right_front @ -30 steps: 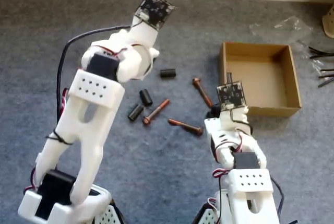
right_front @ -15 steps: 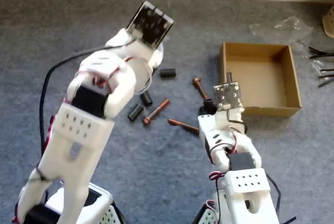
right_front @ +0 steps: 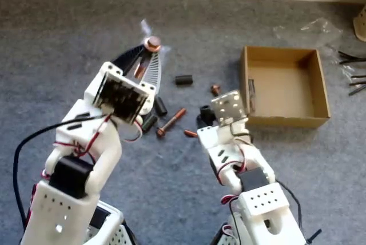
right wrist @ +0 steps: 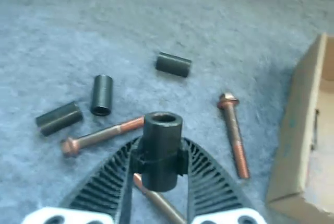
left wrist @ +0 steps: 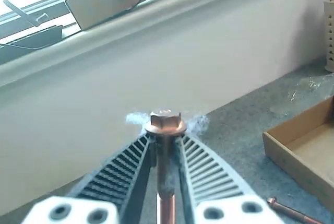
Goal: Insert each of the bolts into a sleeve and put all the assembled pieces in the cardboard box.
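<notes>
The left hand (right_front: pixel 150 52) has risen further in the last second and now tilts back. It is closed firmly on the shank of a bolt (left wrist: pixel 165 124); the head stands just past the fingertips and the shank runs back between them toward the wrist. The right hand (right wrist: pixel 159 148) has swung away from the cardboard box (right_front: pixel 286 121) toward the middle. It is clamped on a black sleeve (right wrist: pixel 162 130), whose open bore is turned toward its wrist camera.

So both parts of one pair are lifted, near each other but still apart. I judge the next step is to bring the bolt and the bore onto one line. Since the free end is the head, the insertion may be awkward.

Three loose sleeves (right wrist: pixel 174 64) (right wrist: pixel 102 94) (right wrist: pixel 59 118) and three other bolts (right wrist: pixel 102 135) (right wrist: pixel 234 132) (right wrist: pixel 156 203) lie on the table where they were. I judge the task is only at its beginning
</notes>
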`<move>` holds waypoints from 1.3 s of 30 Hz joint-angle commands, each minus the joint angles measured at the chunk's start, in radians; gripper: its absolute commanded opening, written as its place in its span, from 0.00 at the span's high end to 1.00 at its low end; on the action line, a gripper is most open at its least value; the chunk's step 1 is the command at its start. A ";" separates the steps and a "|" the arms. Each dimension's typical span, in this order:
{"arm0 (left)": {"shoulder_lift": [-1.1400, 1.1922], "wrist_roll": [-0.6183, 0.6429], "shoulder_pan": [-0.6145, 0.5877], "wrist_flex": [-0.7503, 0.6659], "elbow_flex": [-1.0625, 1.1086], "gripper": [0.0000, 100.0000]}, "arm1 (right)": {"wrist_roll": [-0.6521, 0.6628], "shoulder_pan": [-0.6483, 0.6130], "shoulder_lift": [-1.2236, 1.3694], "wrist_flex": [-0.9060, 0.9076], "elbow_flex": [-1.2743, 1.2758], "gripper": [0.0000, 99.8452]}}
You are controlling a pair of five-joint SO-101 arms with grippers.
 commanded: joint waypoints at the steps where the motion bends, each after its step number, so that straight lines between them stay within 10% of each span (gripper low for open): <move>1: -0.085 0.121 -0.096 -0.029 -0.008 0.99 | -0.008 -0.056 -0.027 -0.039 -0.021 0.99; 16: -0.329 0.417 -0.217 0.008 0.076 0.99 | -0.002 -0.150 -0.533 -0.101 0.061 0.99; 27: -0.329 0.178 0.252 -0.135 0.188 0.99 | -0.002 -0.199 -0.700 -0.101 0.206 0.99; 39: -0.329 0.178 0.285 -0.196 0.295 0.99 | -0.008 -0.199 -0.743 -0.102 0.249 0.99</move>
